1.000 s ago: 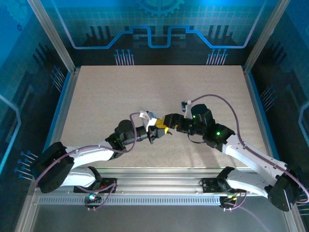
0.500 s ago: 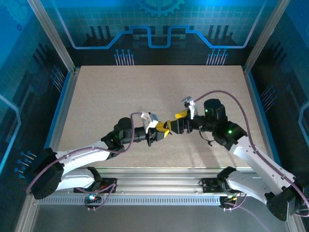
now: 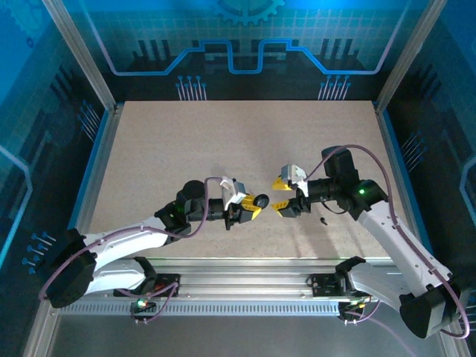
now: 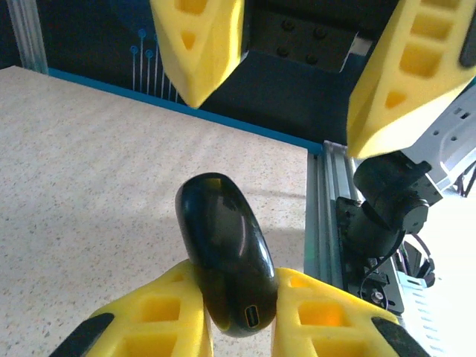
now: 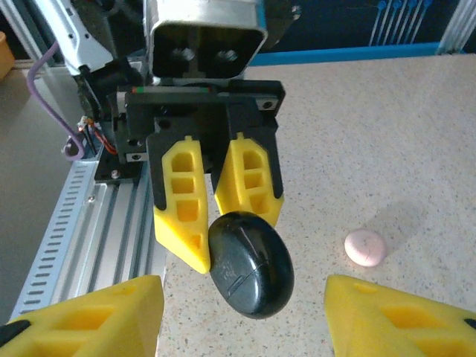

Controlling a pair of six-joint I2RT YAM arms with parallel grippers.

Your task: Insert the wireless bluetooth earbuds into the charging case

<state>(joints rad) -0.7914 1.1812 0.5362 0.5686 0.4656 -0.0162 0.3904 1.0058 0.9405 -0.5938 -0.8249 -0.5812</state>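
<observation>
My left fingers (image 3: 255, 207) are closed on the black charging case (image 3: 261, 200), pinching it by the end that has the small port, so that the rounded free end sticks out past the yellow tips toward my other arm. The case is glossy and egg-shaped, with a thin seam running across its shell, and I hold it well above the desk (image 3: 186, 141), near the middle of the near half. My right fingers (image 3: 281, 196) stand open and hold nothing. Their two yellow tips are spread apart and point straight at the case from the other side, close to it but not touching. From my right wrist I see one small round pinkish thing lying on the desk, just beside the case and on the far side of my left fingers, away from the rail. From above, a tiny dark piece (image 3: 324, 220) lies on the desk under my right forearm. It is too small for me to tell what it is.
</observation>
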